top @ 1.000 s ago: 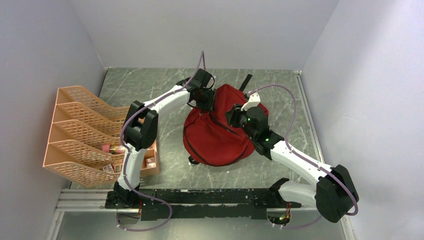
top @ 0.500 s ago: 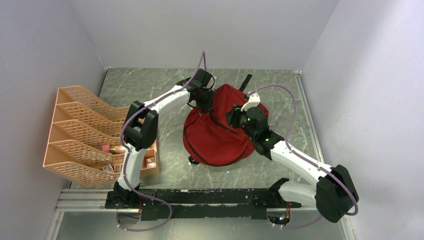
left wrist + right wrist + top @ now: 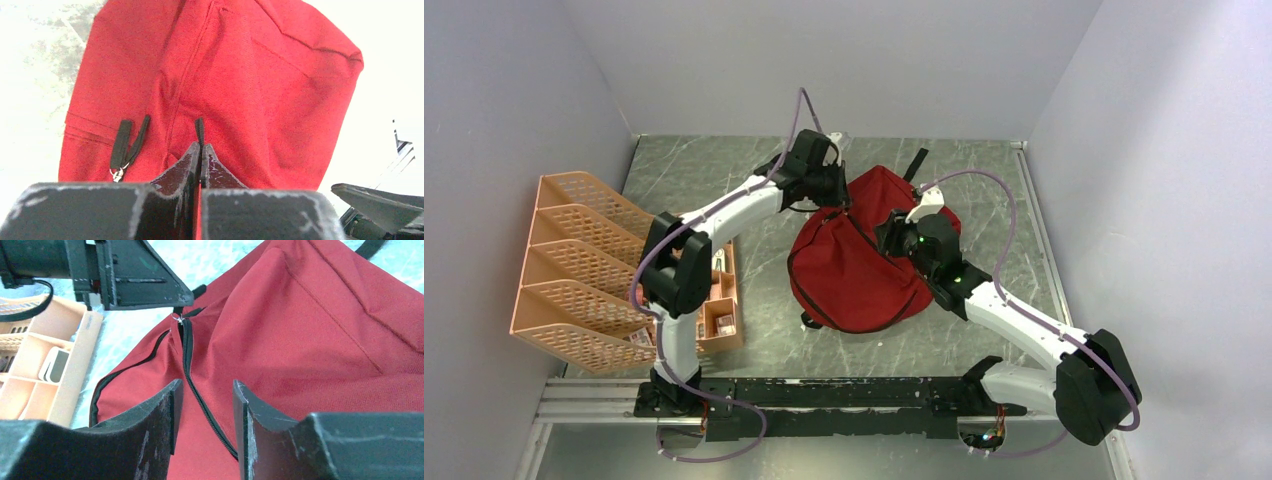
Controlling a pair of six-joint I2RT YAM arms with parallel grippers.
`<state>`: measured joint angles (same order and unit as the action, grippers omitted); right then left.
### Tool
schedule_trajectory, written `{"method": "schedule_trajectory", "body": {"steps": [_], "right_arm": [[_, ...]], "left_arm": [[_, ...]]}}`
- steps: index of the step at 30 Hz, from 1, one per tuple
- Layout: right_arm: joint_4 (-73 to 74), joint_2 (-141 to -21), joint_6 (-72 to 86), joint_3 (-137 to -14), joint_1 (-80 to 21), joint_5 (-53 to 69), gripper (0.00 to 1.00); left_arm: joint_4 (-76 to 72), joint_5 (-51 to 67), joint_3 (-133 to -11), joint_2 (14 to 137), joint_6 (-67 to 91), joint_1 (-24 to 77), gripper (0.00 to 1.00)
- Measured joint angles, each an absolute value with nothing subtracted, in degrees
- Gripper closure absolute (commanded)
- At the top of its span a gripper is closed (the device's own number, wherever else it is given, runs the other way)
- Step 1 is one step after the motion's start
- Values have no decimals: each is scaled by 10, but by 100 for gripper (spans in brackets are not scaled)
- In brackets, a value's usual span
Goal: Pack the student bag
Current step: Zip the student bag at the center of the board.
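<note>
Tightly, left claw (image 3: 201, 148) on zipper pull (image 3: 199, 128)

The left arm (image 3: 724, 207) reaches from its base toward the far middle of the desk, with the elbow bent out to the left and the wrist tipped down. Its hand (image 3: 200, 150) is pinched tight — fingers (image 3: 215, 167) pressed flat together on a black zip tab (image 3: 199, 129). The right arm (image 3: 1014, 318) angles in from the right — its hand (image 3: 202, 412) is held low, jaws standing part-way apart.

No legible text, label or number anywhere
</note>
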<state>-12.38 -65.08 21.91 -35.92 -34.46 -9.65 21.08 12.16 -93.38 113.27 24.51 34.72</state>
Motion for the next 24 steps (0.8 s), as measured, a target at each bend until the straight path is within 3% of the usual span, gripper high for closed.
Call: {"method": "schedule_trajectory", "body": {"steps": [10,24], "right_arm": [[-152,-696,241,-361,-345,-51,55],[-237,-867,227,-458,-344,24,52]], "left_arm": [[136,132,-832,1069,271,330,95],[6,166,-739,1021,348,327,95]]}}
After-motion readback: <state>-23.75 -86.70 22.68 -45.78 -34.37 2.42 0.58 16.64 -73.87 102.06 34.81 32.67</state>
